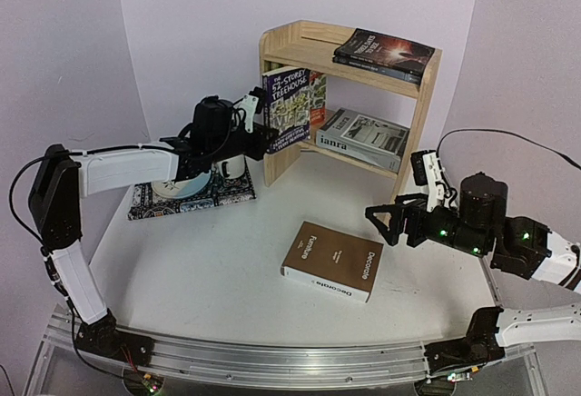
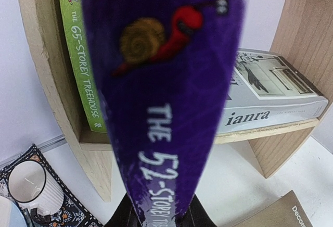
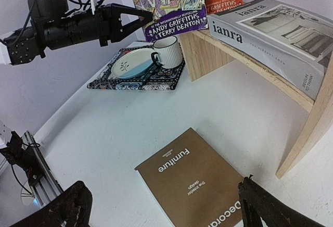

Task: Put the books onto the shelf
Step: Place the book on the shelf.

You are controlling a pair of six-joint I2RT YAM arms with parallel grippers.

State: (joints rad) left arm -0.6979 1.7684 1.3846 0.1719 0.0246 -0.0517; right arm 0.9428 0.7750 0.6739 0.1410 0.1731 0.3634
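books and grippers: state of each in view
left gripper, shut on purple book
purple book, held upright before lower board
right gripper, open, empty
Decorate book, flat on table
grey book, flat on lower board
green book, upright on lower board
dark books, stacked flat on top board

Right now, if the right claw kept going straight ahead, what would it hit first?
Most likely the brown Decorate book, flat on the table: it lies just ahead of the open right gripper, though depth is unclear.
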